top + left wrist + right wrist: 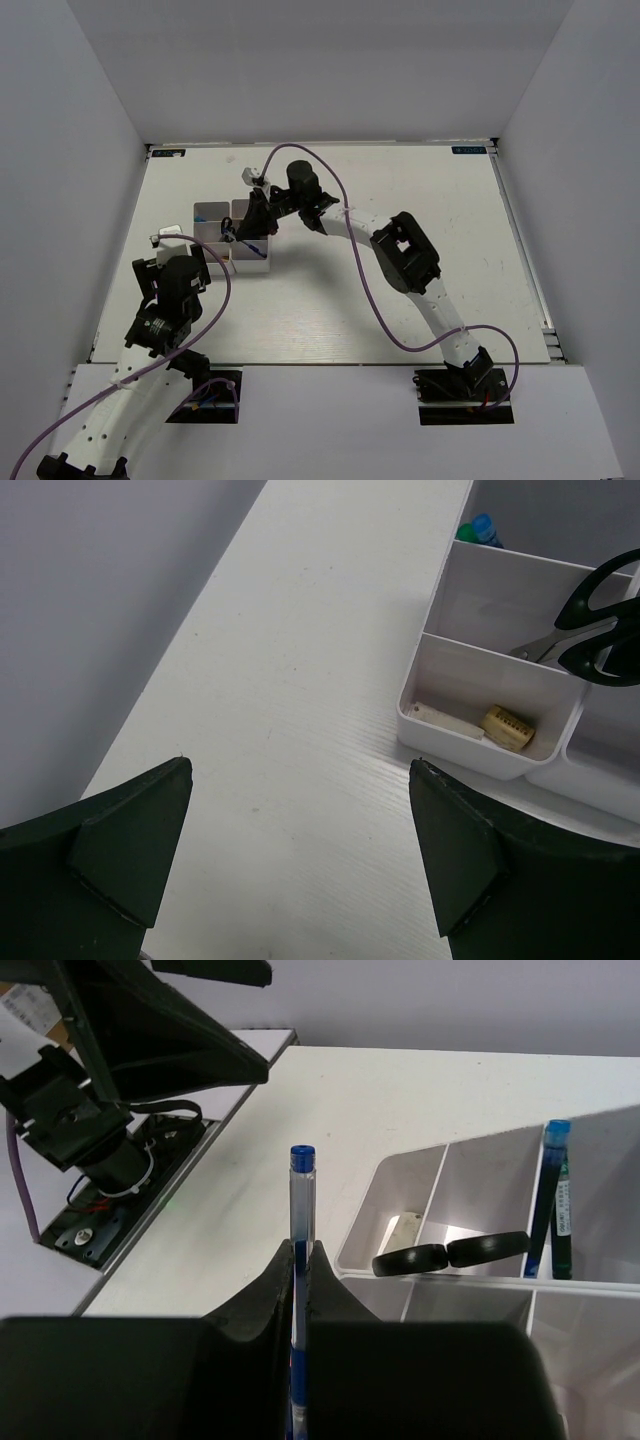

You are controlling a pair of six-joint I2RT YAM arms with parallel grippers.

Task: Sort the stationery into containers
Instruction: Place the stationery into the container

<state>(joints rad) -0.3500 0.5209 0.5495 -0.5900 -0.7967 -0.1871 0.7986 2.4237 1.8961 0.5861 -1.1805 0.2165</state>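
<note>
Black left gripper (300, 768) hangs wide open over the bare table (300, 630), holding nothing. Just beyond it to the right sits the tray (460, 752). Its nearest compartment holds the beige block (507, 726) beside a white scrap (445, 720). The next holds the scissors (590, 620), handles resting over a divider. A farther one shows green and blue markers (475, 528). Farther still, over the tray, the right gripper (303, 1250) is clamped tight on the pen (302, 1190), whose blue end sticks out past the fingertips.
</note>
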